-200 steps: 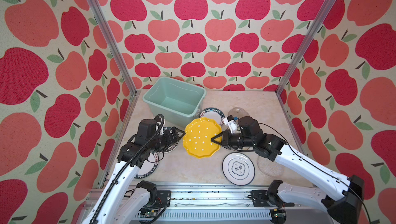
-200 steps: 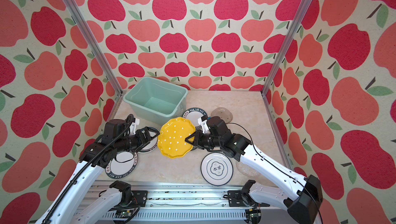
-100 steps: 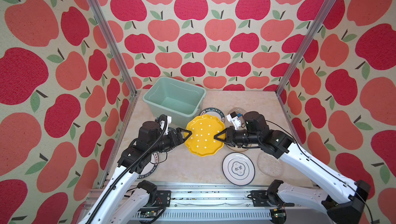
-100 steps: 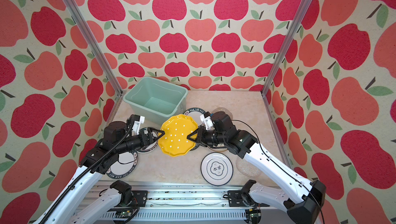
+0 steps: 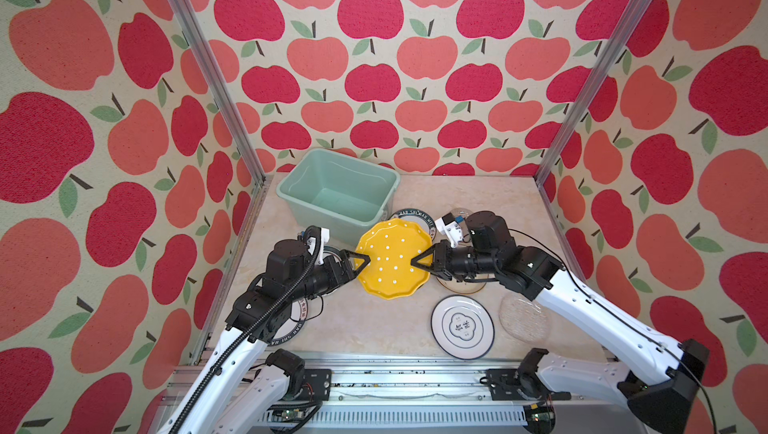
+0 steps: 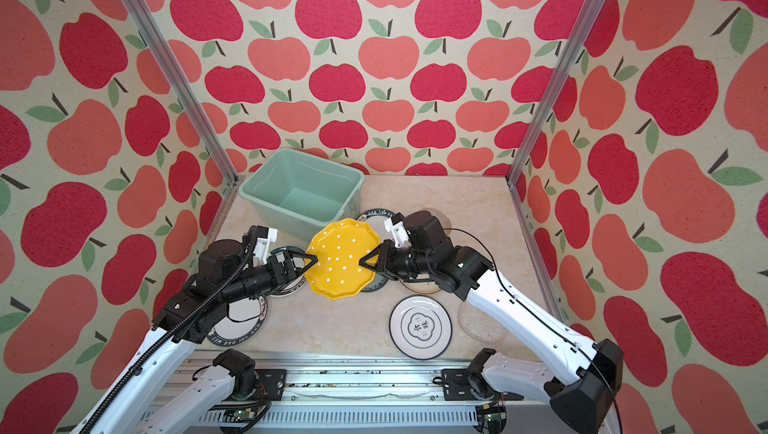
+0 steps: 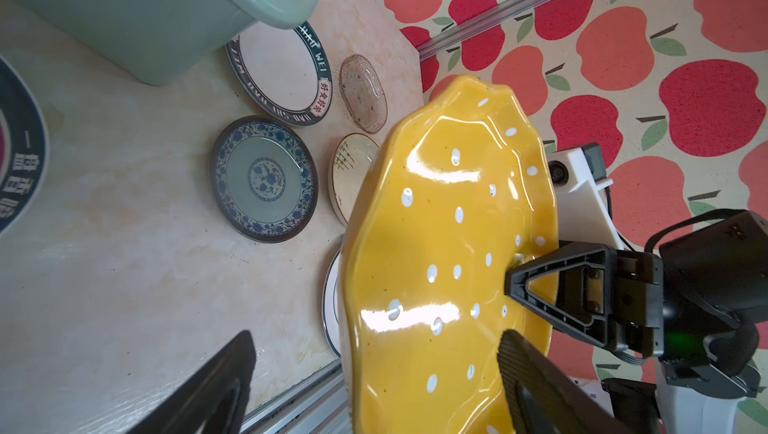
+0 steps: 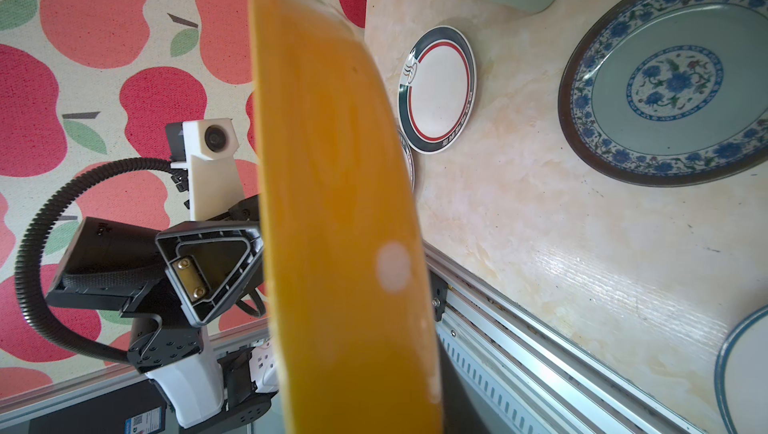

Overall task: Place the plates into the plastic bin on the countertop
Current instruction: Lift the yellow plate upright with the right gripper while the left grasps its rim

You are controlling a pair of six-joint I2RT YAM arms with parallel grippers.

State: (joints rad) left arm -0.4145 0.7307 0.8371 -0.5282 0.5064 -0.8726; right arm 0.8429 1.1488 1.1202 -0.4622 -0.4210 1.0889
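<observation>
A yellow scalloped plate (image 5: 394,259) with white dots hangs tilted above the countertop (image 5: 365,328), just in front of the mint-green plastic bin (image 5: 297,180). My right gripper (image 5: 417,263) is shut on its right rim. At the plate's left rim my left gripper (image 5: 361,261) is open. In the left wrist view that rim (image 7: 415,245) lies between the spread fingers (image 7: 532,378). The right wrist view shows the plate (image 8: 332,203) edge-on, hiding most of the jaws. The bin (image 6: 266,180) holds nothing.
Other plates lie flat: a white dark-rimmed one (image 5: 462,326), a glass one (image 5: 524,317), a lettered one (image 5: 409,216) by the bin, another under the left arm (image 5: 286,328), a teal one (image 7: 264,178), a cream one (image 7: 349,166) and a red-ringed one (image 8: 436,89).
My left gripper moved right until its open jaws straddle the yellow plate's left rim. The right gripper raised the plate slightly toward the bin.
</observation>
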